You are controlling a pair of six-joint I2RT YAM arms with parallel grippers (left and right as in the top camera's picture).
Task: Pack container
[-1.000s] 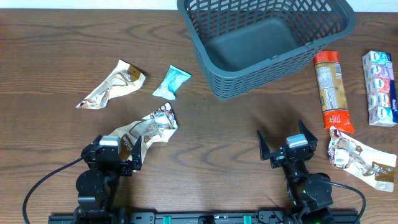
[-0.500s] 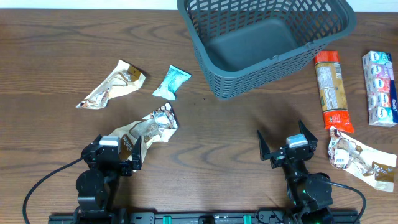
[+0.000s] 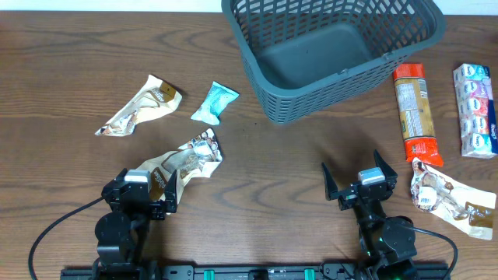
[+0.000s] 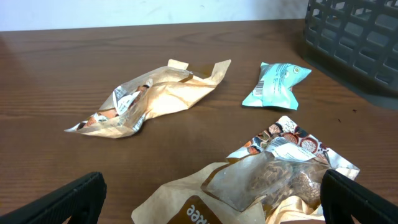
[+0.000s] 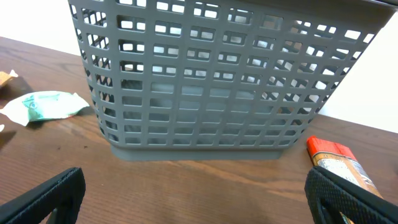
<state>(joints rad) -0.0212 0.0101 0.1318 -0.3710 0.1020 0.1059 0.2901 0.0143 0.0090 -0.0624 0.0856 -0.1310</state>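
Overhead, container at far edge, well apart from right tool

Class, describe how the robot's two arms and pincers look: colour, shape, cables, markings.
Both arms are black with rounded joint housings. The left pincer and right pincer each have two black, pointed fingers and a silver block behind. A thin black cable loops from each base. The rail below has green marks.
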